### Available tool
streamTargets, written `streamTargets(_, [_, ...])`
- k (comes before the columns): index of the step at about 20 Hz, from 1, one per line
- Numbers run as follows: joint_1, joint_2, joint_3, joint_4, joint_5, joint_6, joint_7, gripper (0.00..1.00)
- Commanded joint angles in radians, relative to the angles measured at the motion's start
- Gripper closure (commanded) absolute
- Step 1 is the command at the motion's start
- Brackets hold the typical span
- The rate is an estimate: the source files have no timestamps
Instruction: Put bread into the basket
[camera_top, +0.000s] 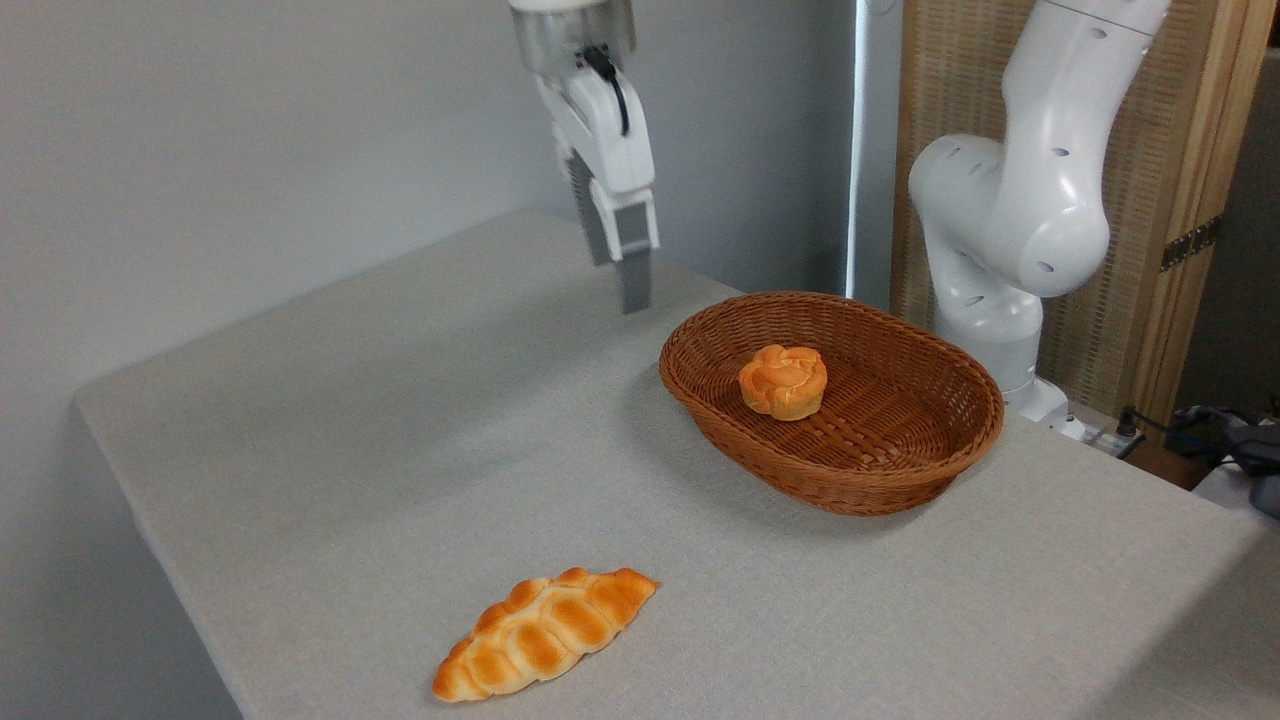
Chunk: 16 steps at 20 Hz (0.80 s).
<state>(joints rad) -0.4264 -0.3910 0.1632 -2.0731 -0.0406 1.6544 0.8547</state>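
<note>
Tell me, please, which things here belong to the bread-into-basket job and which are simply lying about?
Job: round bread, resting inside the wicker basket; gripper, raised left of the basket, holding nothing.
Lying about: braided loaf on the table.

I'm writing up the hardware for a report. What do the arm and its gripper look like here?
The arm is glossy white with rounded, bulbous joints and small dark round holes in its shell. The gripper has a white body under a metallic silver collar, a black cable running down its side, and long flat grey fingers.
</note>
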Motion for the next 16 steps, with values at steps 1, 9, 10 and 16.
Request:
streamTargets(1, [-0.008, 0.087, 0.067, 0.172, -0.024, -0.015, -0.014, 0.00])
streamTargets(9, [0.053, 0.285, 0.069, 0.367, -0.015, -0.013, -0.221, 0.00])
streamTargets(10, [0.081, 0.305, 0.046, 0.392, -0.021, -0.013, -0.221, 0.00])
streamTargets(16, [0.147, 0.319, -0.030, 0.413, -0.015, -0.019, -0.232, 0.00])
